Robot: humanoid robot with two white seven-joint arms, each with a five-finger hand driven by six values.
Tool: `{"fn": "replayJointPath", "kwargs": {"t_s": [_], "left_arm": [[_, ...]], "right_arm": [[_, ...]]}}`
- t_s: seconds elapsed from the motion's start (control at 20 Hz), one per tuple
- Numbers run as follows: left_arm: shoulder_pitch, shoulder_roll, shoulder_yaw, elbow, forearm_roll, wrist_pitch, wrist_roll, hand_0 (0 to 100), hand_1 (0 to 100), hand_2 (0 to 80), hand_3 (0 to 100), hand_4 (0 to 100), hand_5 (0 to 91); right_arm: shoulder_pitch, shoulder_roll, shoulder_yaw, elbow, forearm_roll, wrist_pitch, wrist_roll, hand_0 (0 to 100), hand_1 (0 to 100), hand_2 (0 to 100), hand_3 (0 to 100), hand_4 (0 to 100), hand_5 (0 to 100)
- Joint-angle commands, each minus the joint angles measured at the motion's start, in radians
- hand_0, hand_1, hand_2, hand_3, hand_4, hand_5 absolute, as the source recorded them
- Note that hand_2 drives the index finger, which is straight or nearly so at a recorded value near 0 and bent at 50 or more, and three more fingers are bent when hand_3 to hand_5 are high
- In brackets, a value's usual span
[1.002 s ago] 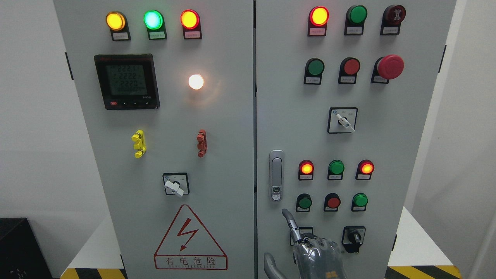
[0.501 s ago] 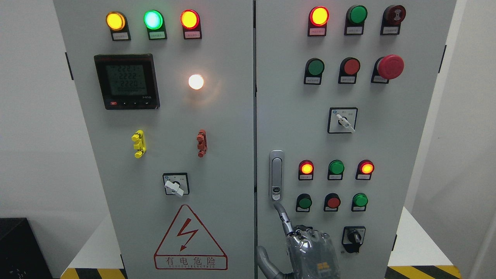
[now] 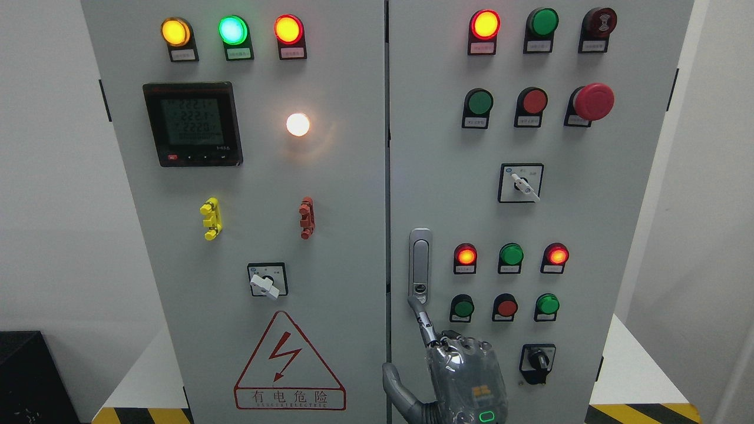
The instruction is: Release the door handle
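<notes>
One hand (image 3: 456, 371) is all you have in view, rising from the bottom edge just right of the middle, so you are looking at the right hand, back of the palm toward the camera. Its index finger (image 3: 421, 318) is stretched up and to the left, with the tip at the lower end of the door handle (image 3: 420, 266); you cannot tell for sure whether it touches. Your other fingers are curled down against the palm, and the thumb (image 3: 396, 386) sticks out low to the left, across the seam between the two doors. Nothing is gripped: the hand is mostly closed with one finger pointing.

You will find the door handle upright on the left edge of the right-hand cabinet door (image 3: 589, 224), lying flat in its recess, with its keyhole at the bottom just above your fingertip. To its right sit two rows of small lamps, the nearest a lit red lamp (image 3: 465, 255) and a green button (image 3: 463, 307).
</notes>
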Motion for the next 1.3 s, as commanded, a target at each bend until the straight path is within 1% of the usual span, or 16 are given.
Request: {"fn": "replayJointPath", "kwargs": {"t_s": [0.0,0.25,1.25], "left_arm": [[0.0,0.0,-0.021,-0.02,0.0,0.0,0.0,0,0,2.2,9,1,0.0],[0.0,0.0,-0.021,-0.02,0.0,0.0,0.0,0,0,2.2,9,1,0.0],[0.0,0.0,-0.021,-0.02,0.0,0.0,0.0,0,0,2.3,10,1,0.0]], "right_arm": [[-0.017,0.008,-0.003,0.044,0.003,0.008,-0.005,40,25,0,91,86,92],[-0.03,0.008,-0.02,0.052,0.002,0.008,-0.005,39,25,0,91,86,92],[-0.045,0.008,-0.028,0.069,0.002,0.01,-0.003,38,25,0,91,86,93]]}}
